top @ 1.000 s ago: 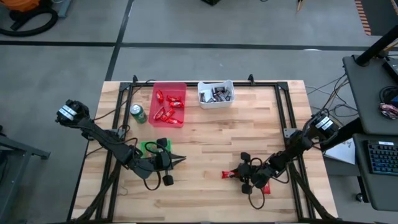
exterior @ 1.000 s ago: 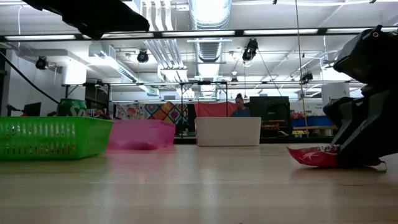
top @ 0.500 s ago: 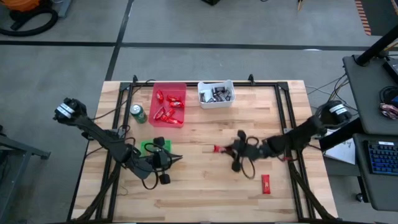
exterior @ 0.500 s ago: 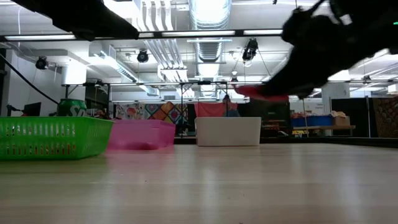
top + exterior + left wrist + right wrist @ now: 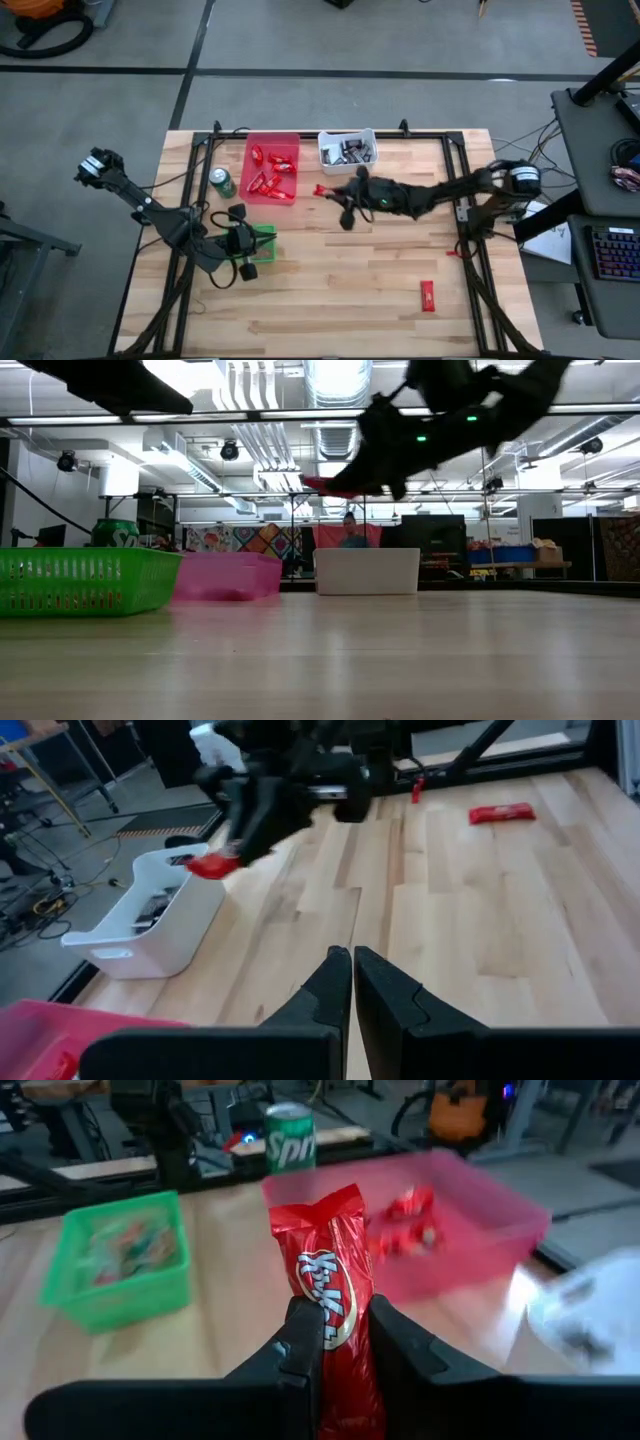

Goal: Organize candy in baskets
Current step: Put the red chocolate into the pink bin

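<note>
Wooden table (image 5: 330,260), seen from above, w/ two dark arms. Right arm stretched across toward far left; left arm parked at near left, over green basket (image 5: 262,237). Red basket (image 5: 272,150) at far left, holding red bars; white basket (image 5: 345,160) just right of it, holding dark/silver minis. Soda can (image 5: 222,183) just left of red basket. Right gripper (image 5: 322,190) in the air betw. red & white baskets, near red one's right edge, jaws pinching a red candy bar (image 5: 327,1305) at mid-length, wrapper upright betw. fingers. Left gripper (image 5: 351,982) w/ jaws pressed together, nothing held. One more red bar (image 5: 428,296) lying at near right, well apart from all baskets.

Risk, as judged: release too early, before bar clears red basket's rim → bar drops on table or beside white basket. Thin grip on slick wrapper → possible slip mid-carry.
</note>
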Action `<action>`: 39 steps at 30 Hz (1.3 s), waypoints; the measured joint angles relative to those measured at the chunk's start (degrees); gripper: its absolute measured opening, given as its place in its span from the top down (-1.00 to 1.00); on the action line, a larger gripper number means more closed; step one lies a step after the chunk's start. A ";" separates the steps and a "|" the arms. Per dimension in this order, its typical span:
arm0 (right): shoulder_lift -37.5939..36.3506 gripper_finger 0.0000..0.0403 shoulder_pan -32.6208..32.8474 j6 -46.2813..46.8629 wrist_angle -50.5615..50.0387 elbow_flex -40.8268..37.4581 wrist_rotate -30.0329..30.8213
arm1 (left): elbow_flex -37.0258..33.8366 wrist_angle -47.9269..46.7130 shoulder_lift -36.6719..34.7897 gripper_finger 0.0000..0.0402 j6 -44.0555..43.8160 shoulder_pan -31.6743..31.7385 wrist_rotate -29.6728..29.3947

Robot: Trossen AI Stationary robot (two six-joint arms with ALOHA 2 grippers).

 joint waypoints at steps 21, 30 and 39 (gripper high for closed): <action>29.78 0.67 -10.63 -12.61 -9.63 39.49 -5.74 | -1.57 0.03 -8.63 1.00 4.56 0.02 -4.48; 37.42 0.18 -11.26 -12.60 -19.50 50.13 -5.72 | -1.60 0.14 -8.34 1.00 2.26 0.02 -4.53; 32.93 -0.06 -10.25 -12.57 -30.98 50.78 -6.26 | -1.60 0.32 -5.26 1.00 -2.10 0.02 -4.53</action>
